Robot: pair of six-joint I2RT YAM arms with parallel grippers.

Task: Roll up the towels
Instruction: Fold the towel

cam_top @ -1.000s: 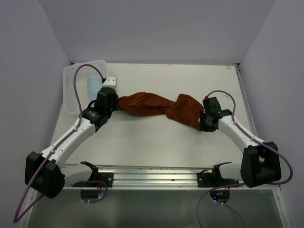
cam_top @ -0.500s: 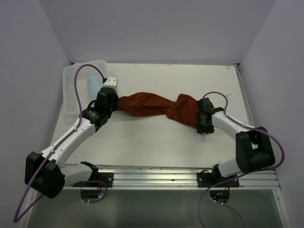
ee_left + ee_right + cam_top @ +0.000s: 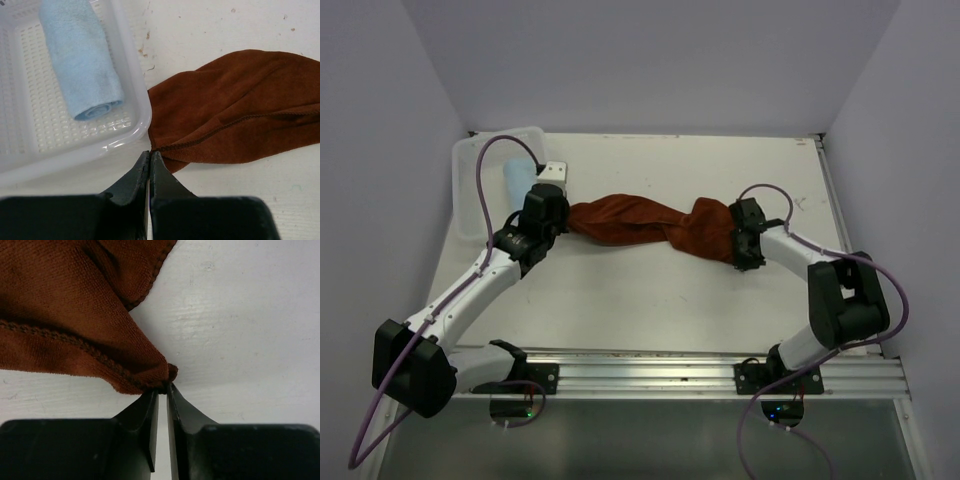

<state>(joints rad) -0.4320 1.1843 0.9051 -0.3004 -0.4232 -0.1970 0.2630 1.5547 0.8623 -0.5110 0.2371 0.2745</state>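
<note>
Item one, sky-blue towel (image 3: 80, 65): soft terry, already rolled into a snug cylinder with its spiral end showing, is lying in the white plastic mesh basket (image 3: 30, 130) just ahead and to the left of the left claw (image 3: 150, 156); this half is looking done. Item two, rust-brown towel (image 3: 630, 222): thin matte cloth with a stitched hem, is lying unrolled on the desk (image 3: 650, 290), stretching as a twisted, rumpled band between the claws. The left claw is pinching one hemmed corner, jaws fully together, and the right claw (image 3: 162, 389) is nipping the opposite corner at its tips, so the rolling is remaining.
</note>
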